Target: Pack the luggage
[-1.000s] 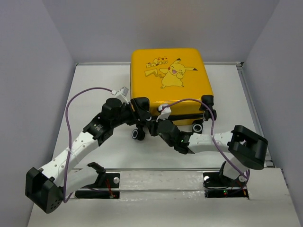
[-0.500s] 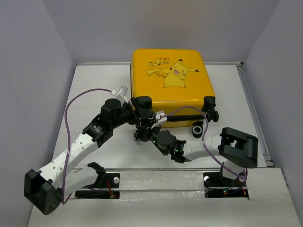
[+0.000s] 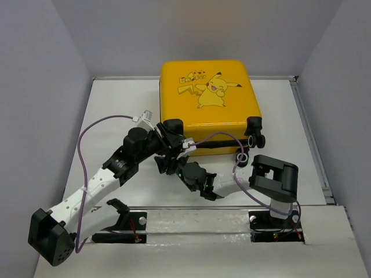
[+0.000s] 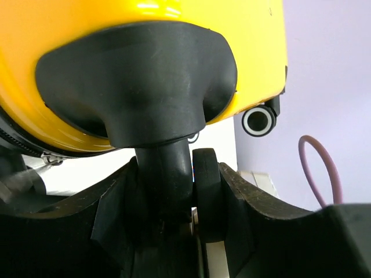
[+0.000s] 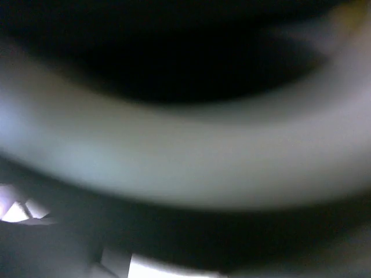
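The luggage [image 3: 206,110] is a yellow suitcase lying flat and closed, its Pikachu print up and its wheels toward the arms. My left gripper [image 3: 167,145] is at its near left corner. In the left wrist view the fingers [image 4: 208,191] clamp the black caster stem [image 4: 165,168] under the yellow shell [image 4: 145,11]. My right gripper [image 3: 175,166] has reached in low beside that same corner, close to the left one. The right wrist view is a blur filled by a pale curved band [image 5: 185,156], and its jaws do not show.
Two black-and-white wheels [image 3: 253,139] [image 3: 243,157] stick out at the luggage's near right corner. Purple cables [image 3: 87,156] loop over both arms. Grey walls close in the white table [image 3: 116,104] on three sides. The arm bases [image 3: 191,223] sit along the near edge.
The right arm has swung a little further left along the luggage's near edge, still at the left corner beside the left gripper. The left arm and the luggage have barely moved.
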